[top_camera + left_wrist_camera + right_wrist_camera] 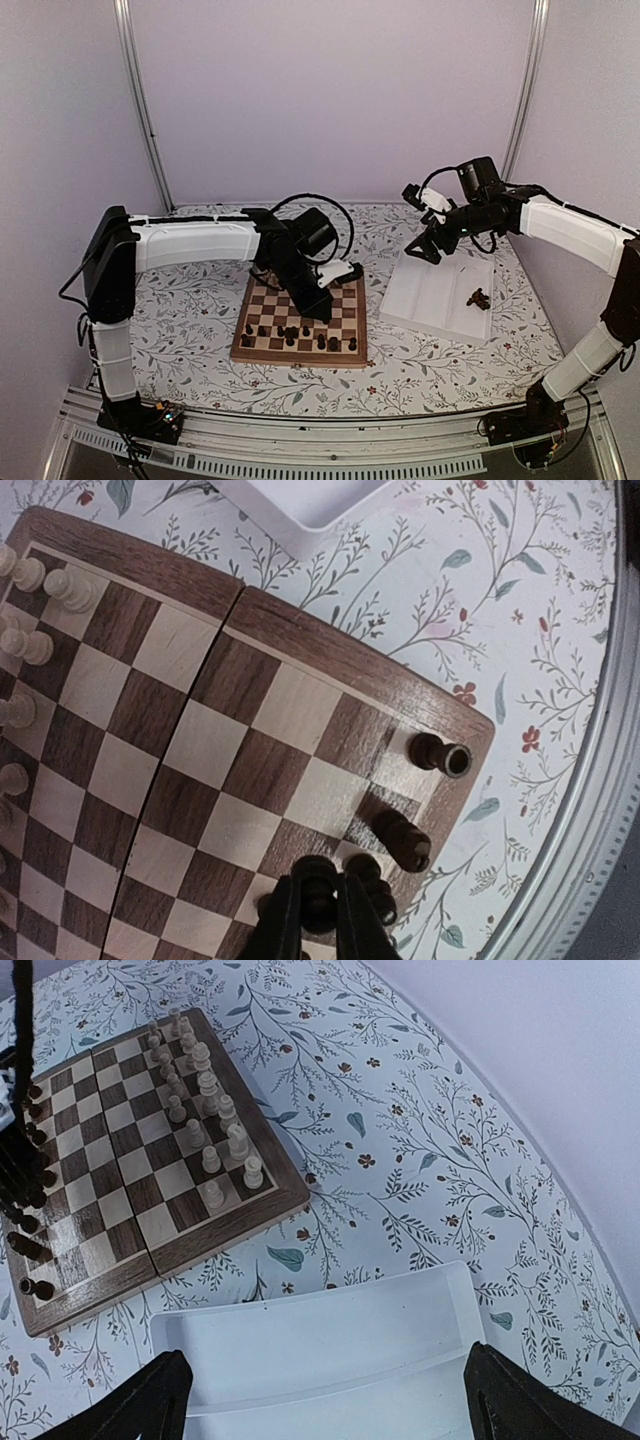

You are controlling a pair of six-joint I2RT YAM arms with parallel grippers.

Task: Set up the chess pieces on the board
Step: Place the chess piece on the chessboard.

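While our left gripper (318, 935) stands pinched tight on one dark chess piece (318, 880), we see it low over the board (300, 705), at the edge row beside other dark pieces (402, 840) standing there. Our right gripper (325, 1385) hangs fully spread and empty above the white tray (320, 1330), where a few loose dark pieces (479, 297) lie.

top: high, rear | wrists: looking down | shared: board (345, 310)

Floral-patterned table (440, 372), wooden board (300, 357) centre-left, white tray (430, 292) to its right
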